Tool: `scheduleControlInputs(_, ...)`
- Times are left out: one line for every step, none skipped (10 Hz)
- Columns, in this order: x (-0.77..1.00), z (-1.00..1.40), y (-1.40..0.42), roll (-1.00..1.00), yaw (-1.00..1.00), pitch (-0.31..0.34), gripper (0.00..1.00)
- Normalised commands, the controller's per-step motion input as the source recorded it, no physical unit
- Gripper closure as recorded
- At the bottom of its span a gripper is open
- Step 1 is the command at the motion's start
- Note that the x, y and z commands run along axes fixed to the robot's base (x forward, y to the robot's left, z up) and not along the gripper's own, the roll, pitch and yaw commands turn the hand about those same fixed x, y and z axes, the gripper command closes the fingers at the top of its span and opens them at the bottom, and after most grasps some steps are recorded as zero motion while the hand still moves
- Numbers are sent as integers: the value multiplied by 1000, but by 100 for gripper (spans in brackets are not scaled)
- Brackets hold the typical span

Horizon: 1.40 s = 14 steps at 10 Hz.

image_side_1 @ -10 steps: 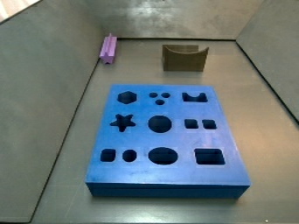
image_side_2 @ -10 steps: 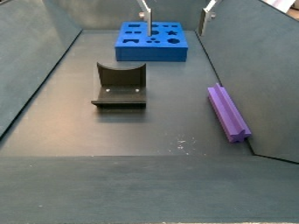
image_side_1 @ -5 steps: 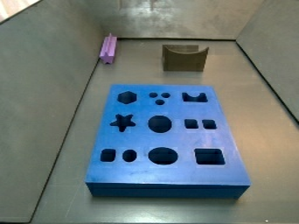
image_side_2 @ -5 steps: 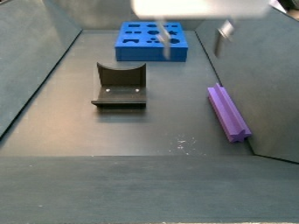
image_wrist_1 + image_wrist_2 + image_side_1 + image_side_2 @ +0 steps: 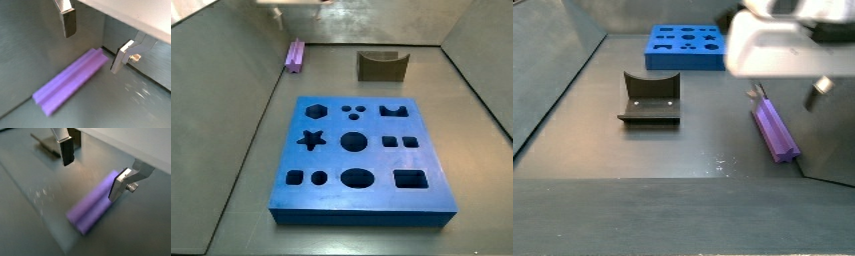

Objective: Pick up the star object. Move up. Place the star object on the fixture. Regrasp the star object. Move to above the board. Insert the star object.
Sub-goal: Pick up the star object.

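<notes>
The star object (image 5: 70, 82) is a light-purple peg lying flat on the grey floor against the side wall; it shows in both wrist views (image 5: 93, 208) and both side views (image 5: 297, 55) (image 5: 775, 130). My gripper (image 5: 92, 52) is open and empty, hovering above one end of the peg with a finger to each side, not touching it. It also shows in the other wrist view (image 5: 90, 181) and a side view (image 5: 790, 92). The olive-brown fixture (image 5: 381, 65) stands apart from the peg. The blue board (image 5: 372, 160) lies further off.
The enclosure's grey walls run close beside the peg (image 5: 827, 130). The fixture (image 5: 651, 97) sits mid-floor between the peg and the opposite wall, and shows behind one finger in a wrist view (image 5: 47, 143). The board (image 5: 684, 60) lies at the far end.
My gripper has moved down and sideways to over the peg. The peg, fixture and board have not moved.
</notes>
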Motion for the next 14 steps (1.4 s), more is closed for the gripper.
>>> scheduleControlInputs(-554, -757, 194, -73, 126, -226, 0)
scheduleControlInputs(-126, -646, 0, -114, 229, -224, 0)
scheduleControlInputs(51, -611, -49, -141, 254, -210, 0)
scheduleControlInputs(23, -654, -54, -133, 209, -203, 0)
scheduleControlInputs(0, -726, -31, -94, 117, -213, 0)
scheduleControlInputs(123, -717, -37, -109, 23, -234, 0)
scheduleControlInputs(423, -789, -46, -130, -40, -171, 0)
scheduleControlInputs(503, -814, -14, -113, -326, -120, 0)
scheduleControlInputs(597, -857, 0, -76, -463, -81, 0)
scheduleControlInputs(443, -854, 0, -71, -440, -57, 0)
scheduleControlInputs(31, -849, 117, -99, -406, -53, 0)
scheduleControlInputs(-3, -851, 174, -129, -340, -60, 0)
scheduleControlInputs(0, -837, 200, -139, -277, -70, 0)
scheduleControlInputs(0, -811, 203, -166, -134, -83, 0)
